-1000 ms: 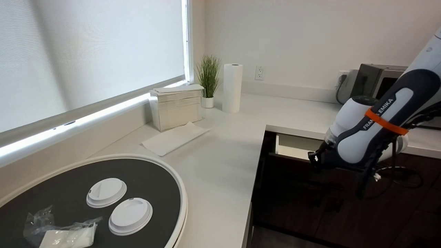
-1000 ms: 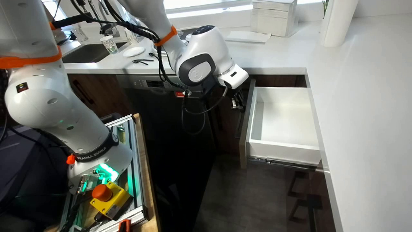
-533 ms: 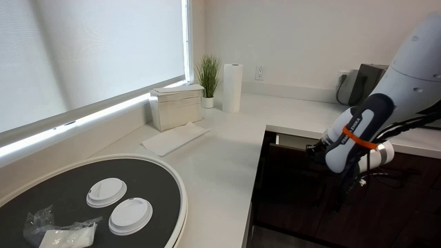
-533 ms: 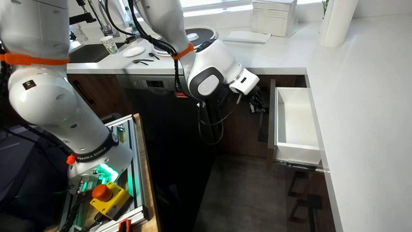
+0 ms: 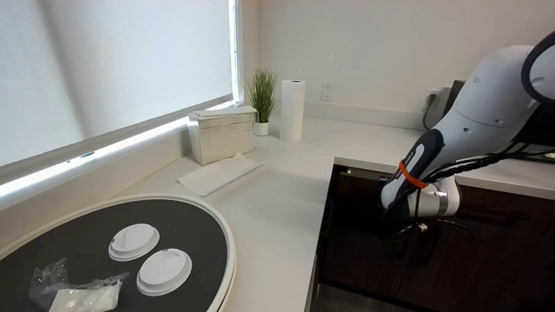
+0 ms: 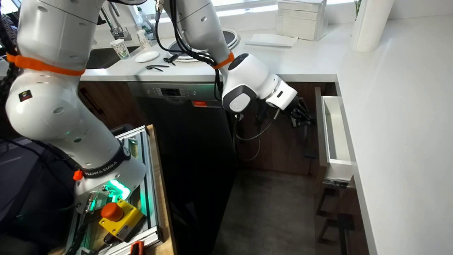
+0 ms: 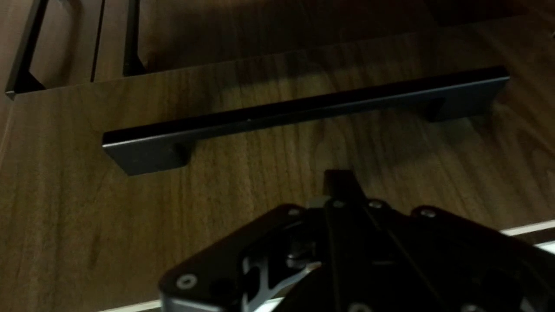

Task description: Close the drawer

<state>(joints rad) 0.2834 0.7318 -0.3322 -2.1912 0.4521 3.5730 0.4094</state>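
Red label (image 6: pixel 200 103) reads DIRTY, black band (image 6: pixel 107 168) FRANKA EMIKA; your gripper (image 7: pixel 340 178), pinched closed, faces the grained wood drawer (image 7: pixel 260 173)!

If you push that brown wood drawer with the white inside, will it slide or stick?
The dark brown wood-fronted drawer will probably slide: a shiny metal rail shows under its side. It likely won't tip, since it tucks under the white countertop. Its flat front panel looks stiff, so it shouldn't bend.

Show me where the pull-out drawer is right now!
In an exterior view, the drawer is in the picture's right half, partly open, jutting out from under the white counter, with the gripper just left of its brown front.
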